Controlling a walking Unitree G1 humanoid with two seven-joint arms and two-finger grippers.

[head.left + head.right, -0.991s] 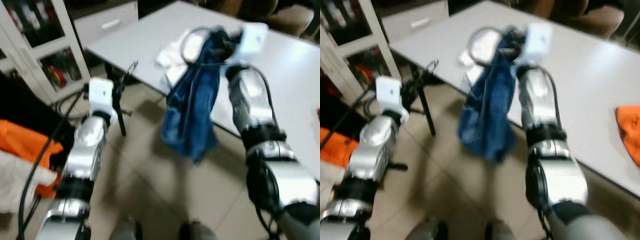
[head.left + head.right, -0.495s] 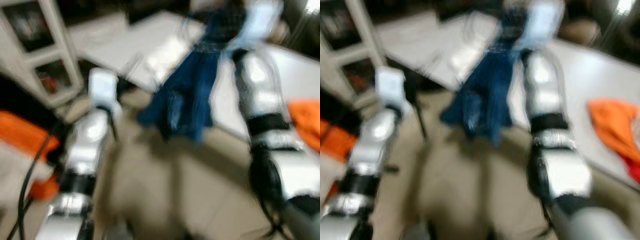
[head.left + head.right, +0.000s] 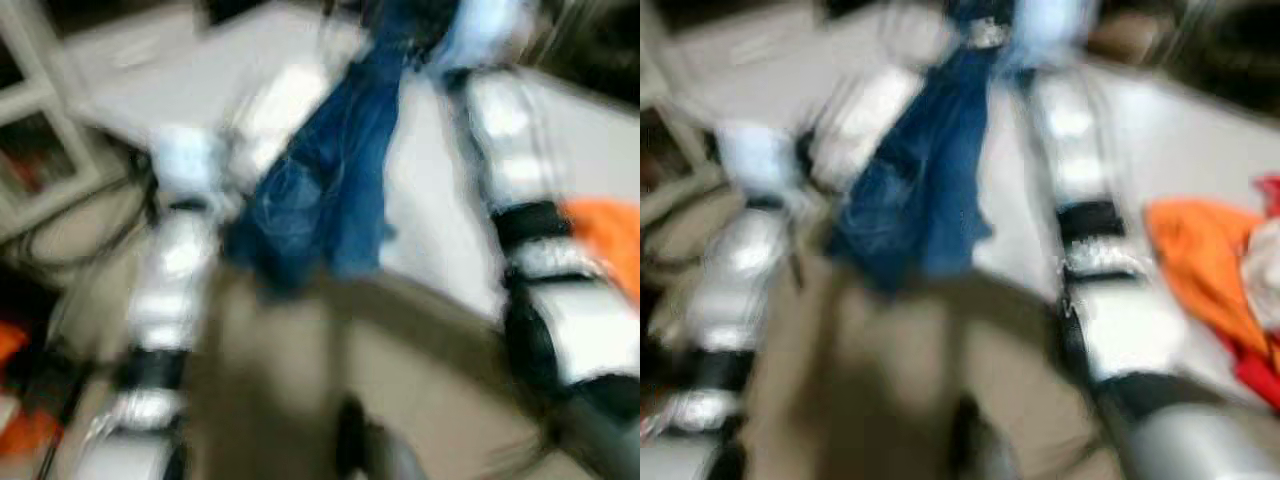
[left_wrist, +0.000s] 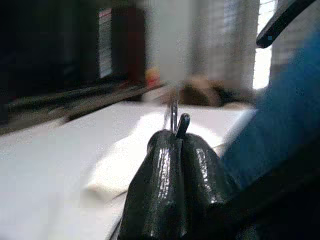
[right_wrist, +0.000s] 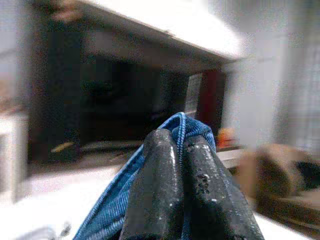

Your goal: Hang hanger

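Loosely draped blue denim garment point(image 3: 330, 190)

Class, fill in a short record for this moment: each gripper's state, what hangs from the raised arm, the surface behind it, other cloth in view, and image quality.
Right gripper: shut on the blue denim garment
Left gripper: shut on a thin metal wire, probably the hanger
Surface behind: white table
Other cloth: orange cloth on the table
Image quality: head views heavily blurred

Both eye views are heavily motion-blurred under even indoor light; wrist views blur softly behind sharp fingers point(image 4: 165, 185), with window glare.
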